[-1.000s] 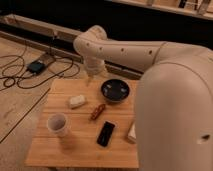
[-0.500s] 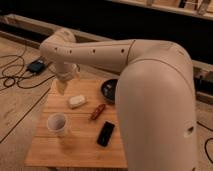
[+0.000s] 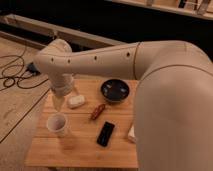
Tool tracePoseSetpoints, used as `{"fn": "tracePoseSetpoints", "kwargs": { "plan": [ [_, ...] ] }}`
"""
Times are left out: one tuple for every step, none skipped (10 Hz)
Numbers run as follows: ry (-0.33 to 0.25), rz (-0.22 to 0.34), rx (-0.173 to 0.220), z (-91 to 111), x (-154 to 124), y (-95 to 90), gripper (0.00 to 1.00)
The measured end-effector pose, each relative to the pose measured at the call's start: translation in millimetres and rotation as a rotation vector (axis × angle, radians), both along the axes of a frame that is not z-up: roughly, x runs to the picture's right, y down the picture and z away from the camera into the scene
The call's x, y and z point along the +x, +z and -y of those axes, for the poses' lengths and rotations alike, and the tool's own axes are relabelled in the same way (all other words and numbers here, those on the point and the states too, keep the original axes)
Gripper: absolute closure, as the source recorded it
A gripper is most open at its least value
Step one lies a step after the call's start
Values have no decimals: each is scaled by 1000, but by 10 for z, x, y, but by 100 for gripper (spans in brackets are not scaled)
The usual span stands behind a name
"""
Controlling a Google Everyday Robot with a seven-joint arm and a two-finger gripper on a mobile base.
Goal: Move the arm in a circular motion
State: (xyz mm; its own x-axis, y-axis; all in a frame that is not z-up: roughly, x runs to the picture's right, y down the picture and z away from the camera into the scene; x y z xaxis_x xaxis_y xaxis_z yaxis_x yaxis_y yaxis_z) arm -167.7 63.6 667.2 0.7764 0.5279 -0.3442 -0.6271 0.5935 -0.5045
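Observation:
The arm (image 3: pixel 125 60) is a thick cream-white tube with dark screw holes. It fills the right side of the camera view and reaches left across the wooden table (image 3: pixel 82 152). It bends at a rounded joint (image 3: pixel 54 59) and points down. The gripper (image 3: pixel 60 102) hangs at its end over the table's left side, just above the white cup (image 3: pixel 57 124) and beside a small white object (image 3: pixel 76 101).
On the table stand a black bowl (image 3: pixel 115 90), a red-brown item (image 3: pixel 97 111) and a black phone (image 3: pixel 105 133). A white thing (image 3: pixel 131 134) is half hidden by the arm. Cables (image 3: pixel 12 75) lie on the floor at left. A dark shelf runs along the back.
The arm has swung left and nearer the camera. Its end moved from the table's far edge to the left side, above the cup. The things on the table have not moved.

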Motion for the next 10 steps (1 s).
{"fn": "tracePoseSetpoints", "kwargs": {
  "plan": [
    [19, -23, -20, -89, 117, -17, 30],
    [38, -41, -32, -149, 213, -22, 30],
    [66, -57, -45, -204, 299, -21, 30],
    [91, -63, -50, -216, 347, -16, 30],
    [90, -60, -51, -221, 328, -22, 30],
    [88, -56, -51, -224, 305, -27, 30],
    [88, -57, -50, -221, 314, -24, 30],
    [90, -59, -50, -218, 326, -22, 30],
    [88, -57, -50, -221, 314, -23, 30],
    [87, -56, -50, -223, 305, -26, 30]
  ]
}}
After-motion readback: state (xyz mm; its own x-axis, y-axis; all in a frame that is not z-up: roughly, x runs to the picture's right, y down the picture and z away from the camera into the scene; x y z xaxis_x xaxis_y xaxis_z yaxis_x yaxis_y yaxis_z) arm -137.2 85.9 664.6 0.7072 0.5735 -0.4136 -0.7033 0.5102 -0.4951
